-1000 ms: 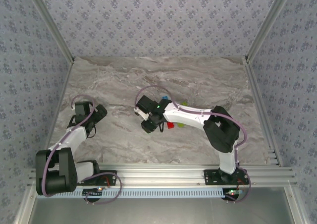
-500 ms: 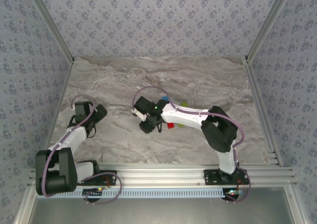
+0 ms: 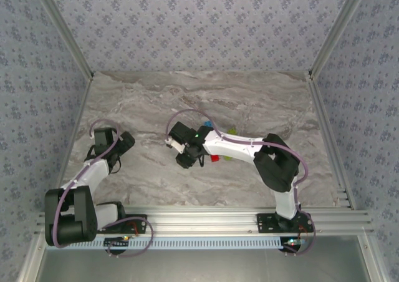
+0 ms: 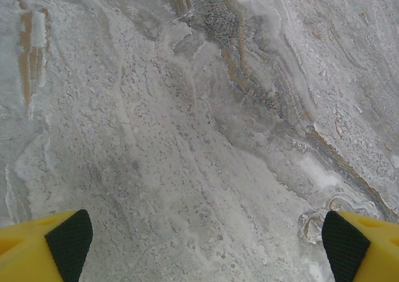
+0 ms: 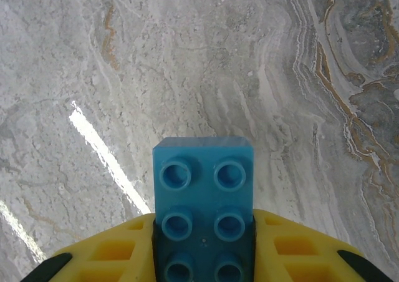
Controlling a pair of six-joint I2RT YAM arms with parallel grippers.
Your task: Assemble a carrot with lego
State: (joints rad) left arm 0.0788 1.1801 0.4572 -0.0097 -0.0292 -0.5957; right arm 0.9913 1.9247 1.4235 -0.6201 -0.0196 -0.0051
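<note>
right wrist view: my right hand (image 5: 204,260) pinches a light blue lego brick (image 5: 204,194) over the mid tabletop (image 5: 93,76), near the red brick (image 3: 214,158). my left hand (image 4: 206,251) hangs wide open by the left edge. with the brick jutting past my fingertips, pressing down could twist it loose.

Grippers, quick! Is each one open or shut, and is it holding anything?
Left gripper: open, holding nothing.
Right gripper: shut on a blue brick.
</note>
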